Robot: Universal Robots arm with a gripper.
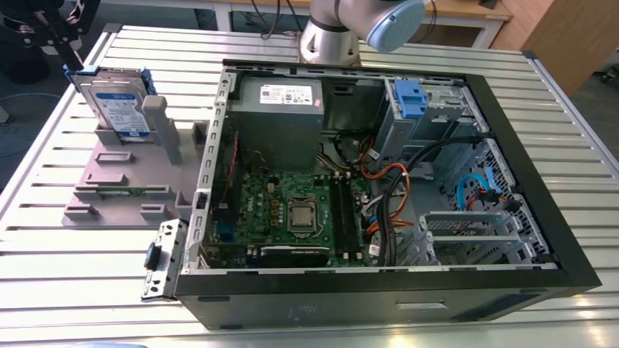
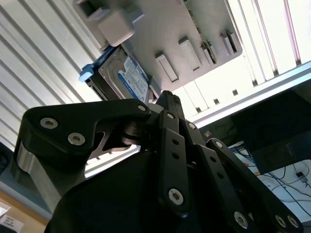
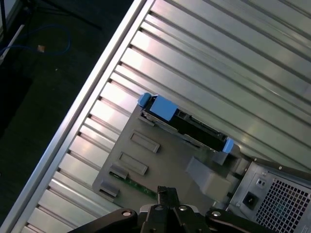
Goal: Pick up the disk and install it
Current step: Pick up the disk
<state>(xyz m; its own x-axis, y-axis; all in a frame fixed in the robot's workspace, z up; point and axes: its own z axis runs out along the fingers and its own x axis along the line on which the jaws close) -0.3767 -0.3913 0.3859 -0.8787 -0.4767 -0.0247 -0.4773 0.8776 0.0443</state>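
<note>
The disk [image 1: 118, 101] stands on edge in a grey fixture [image 1: 106, 174] on the slatted table [image 1: 58, 246], on the exterior view's left and close beside the open computer case [image 1: 387, 304]. Its white-and-blue label faces near. Its blue bracket [image 3: 163, 108] wraps the top edge, with a tab at each end.

The gripper [image 1: 68, 56] hangs at the far-left top corner of the disk, close to the bracket tab there. I cannot tell whether it touches. In both wrist views the fingers look pressed together and carry nothing [image 3: 164, 191] [image 2: 167, 96]. In the first wrist view the tips sit over the fixture's flat base, beside the disk's thin top edge [image 3: 187, 125] rather than above it.

The step in hand looks like the approach for the pick, and nothing is grasped yet. Doing it well depends on alignment:

- The fingers need to be spread wider than the disk's thin dimension and centred over the middle of the top edge, not over a corner.
- The pads should close on the flat metal faces — the blue tabs would probably flex.
- The fixture's upright posts stand close against the disk, so a straight vertical descent and lift should avoid snagging — a tilted pull could jam the drive in its slot.
</note>
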